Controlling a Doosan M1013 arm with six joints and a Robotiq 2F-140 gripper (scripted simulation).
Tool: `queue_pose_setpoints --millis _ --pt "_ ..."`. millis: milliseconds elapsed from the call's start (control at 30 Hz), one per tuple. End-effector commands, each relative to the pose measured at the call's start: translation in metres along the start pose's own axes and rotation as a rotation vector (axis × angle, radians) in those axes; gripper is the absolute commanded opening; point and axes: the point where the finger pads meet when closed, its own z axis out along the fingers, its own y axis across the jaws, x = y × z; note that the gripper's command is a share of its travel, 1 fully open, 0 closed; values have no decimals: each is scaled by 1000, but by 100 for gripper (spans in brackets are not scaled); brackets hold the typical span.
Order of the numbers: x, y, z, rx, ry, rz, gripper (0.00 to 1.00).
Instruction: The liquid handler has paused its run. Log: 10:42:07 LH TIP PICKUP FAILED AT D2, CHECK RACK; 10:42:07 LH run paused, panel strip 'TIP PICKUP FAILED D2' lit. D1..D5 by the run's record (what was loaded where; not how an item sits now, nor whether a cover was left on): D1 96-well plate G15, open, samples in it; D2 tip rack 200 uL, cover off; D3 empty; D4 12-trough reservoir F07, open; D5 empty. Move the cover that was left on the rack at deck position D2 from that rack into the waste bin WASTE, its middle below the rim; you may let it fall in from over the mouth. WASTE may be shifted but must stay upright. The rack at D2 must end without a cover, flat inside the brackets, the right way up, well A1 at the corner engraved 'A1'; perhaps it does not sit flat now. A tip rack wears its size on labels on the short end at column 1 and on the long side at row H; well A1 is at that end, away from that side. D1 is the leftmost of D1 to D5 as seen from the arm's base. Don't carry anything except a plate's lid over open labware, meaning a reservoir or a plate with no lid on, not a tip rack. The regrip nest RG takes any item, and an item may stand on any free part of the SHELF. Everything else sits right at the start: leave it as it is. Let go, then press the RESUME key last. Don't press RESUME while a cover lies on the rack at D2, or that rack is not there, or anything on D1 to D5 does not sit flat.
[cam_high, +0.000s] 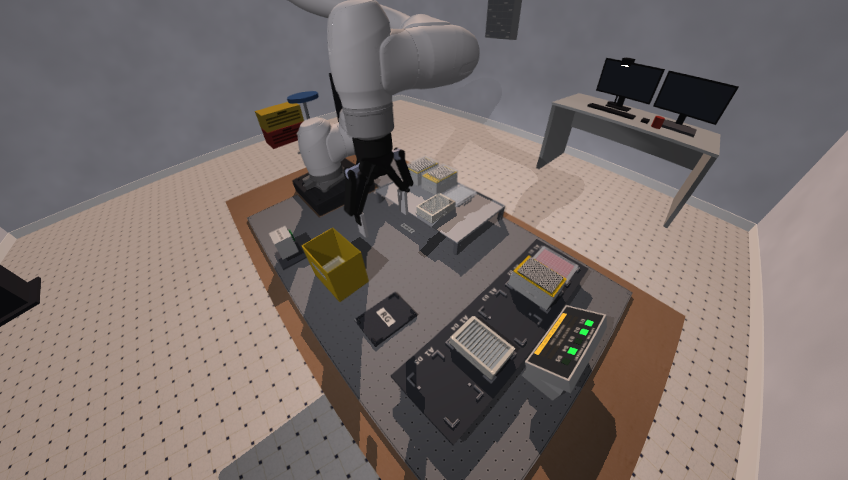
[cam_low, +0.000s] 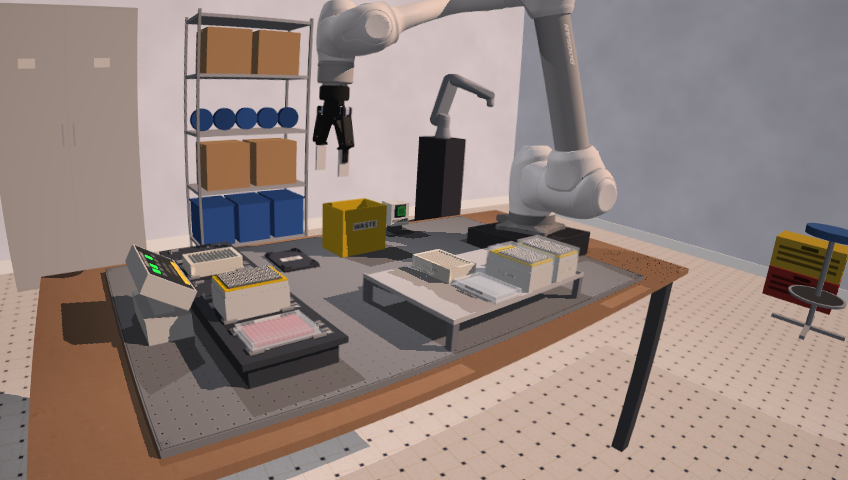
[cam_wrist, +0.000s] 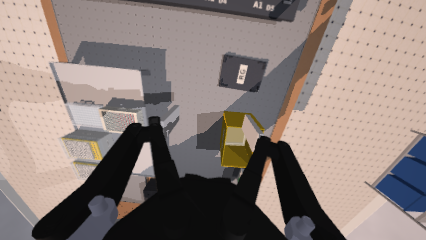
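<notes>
Top view: claw (cam_high: 380, 205) spread, holding nothing, high over surface (cam_high: 416, 279) between yellow WASTE bin (cam_high: 334, 263) and SHELF (cam_high: 473, 220). Pale cover (cam_high: 333, 262) lies inside bin, below rim. Tip rack at D2 (cam_high: 538, 279) uncovered, tips showing, long axis across deck row. RG nest (cam_high: 386, 318) between bin and deck.

Exterior view: claw (cam_low: 332, 160) well above bin (cam_low: 355, 227); open air all round. Storage rack (cam_low: 189, 136) by wall behind. D2 rack (cam_low: 249, 292) looks flat.

Wrist view: bin (cam_wrist: 235, 142) below, upright, cover (cam_wrist: 234, 136) in it; brown surface edge (cam_wrist: 295, 85) near bin.
</notes>
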Motion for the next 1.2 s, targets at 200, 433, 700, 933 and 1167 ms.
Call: queue_pose_setpoints --millis 200,433,700,933,1167 --pt "31 -28 3 -1 -8 -15 77" --pt "58 -50 4 -1 -8 -15 77" --pt "81 -68 4 -1 -8 -15 77" --pt "109 -90 4 -1 -8 -15 77" --pt "136 -112 4 -1 -8 -15 77"
